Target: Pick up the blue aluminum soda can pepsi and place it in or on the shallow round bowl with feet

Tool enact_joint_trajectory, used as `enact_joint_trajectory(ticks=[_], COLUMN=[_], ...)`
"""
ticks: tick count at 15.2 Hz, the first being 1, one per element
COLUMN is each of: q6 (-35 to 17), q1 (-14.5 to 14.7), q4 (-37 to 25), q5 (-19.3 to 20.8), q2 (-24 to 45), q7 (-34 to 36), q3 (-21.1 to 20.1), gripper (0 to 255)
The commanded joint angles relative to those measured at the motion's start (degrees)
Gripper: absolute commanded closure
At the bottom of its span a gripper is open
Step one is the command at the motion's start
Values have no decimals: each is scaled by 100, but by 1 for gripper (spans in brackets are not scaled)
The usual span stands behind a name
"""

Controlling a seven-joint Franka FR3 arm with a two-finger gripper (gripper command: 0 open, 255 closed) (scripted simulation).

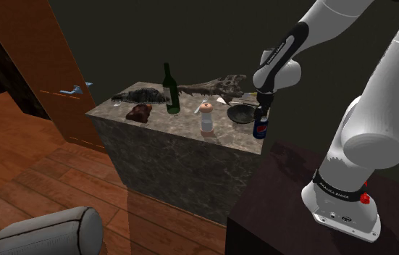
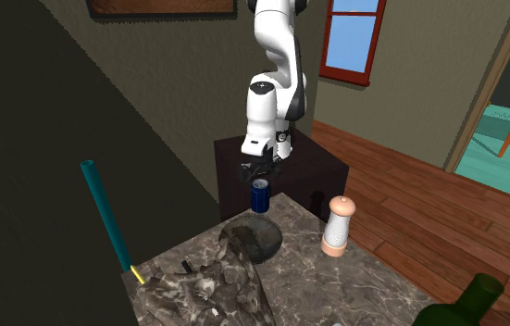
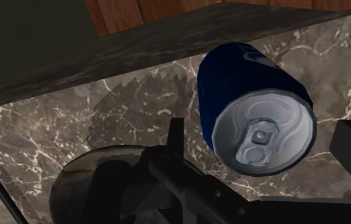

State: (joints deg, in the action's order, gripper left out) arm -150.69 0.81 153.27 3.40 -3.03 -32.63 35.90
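The blue soda can point(image 1: 261, 128) stands upright on the marble counter point(image 1: 183, 127), close to the corner nearest the stand. My black gripper point(image 1: 264, 113) hangs just above it, open. In the wrist view the can point(image 3: 247, 83) shows its silver top between my fingertips point(image 3: 176, 132), which stand apart and do not touch it. The shallow dark bowl point(image 1: 240, 113) rests on the counter right beside the can. From the second exterior view the can point(image 2: 260, 196) sits under the gripper point(image 2: 260, 173), with the bowl point(image 2: 256, 237) in front of it.
A green wine bottle point(image 1: 170, 90), a white-and-tan shaker point(image 1: 206, 116), a brown lump point(image 1: 140, 112) and a long dark rugged sculpture point(image 1: 208, 89) share the counter. A teal rod point(image 2: 105, 213) leans at the second exterior view's left. The counter edge point(image 3: 167, 44) runs just past the can.
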Motion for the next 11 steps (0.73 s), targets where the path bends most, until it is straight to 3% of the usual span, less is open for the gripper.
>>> enact_joint_trajectory(ticks=[1, 4, 5, 11], q6=[-12, -10, -10, -9], q1=[2, 1, 1, 1], q4=[2, 2, 2, 1], q5=[-10, -9, -9, -9], q2=[9, 8, 8, 8], q7=[-8, -7, -7, -7], q3=[1, 1, 1, 1], gripper=[0, 0, 255, 255])
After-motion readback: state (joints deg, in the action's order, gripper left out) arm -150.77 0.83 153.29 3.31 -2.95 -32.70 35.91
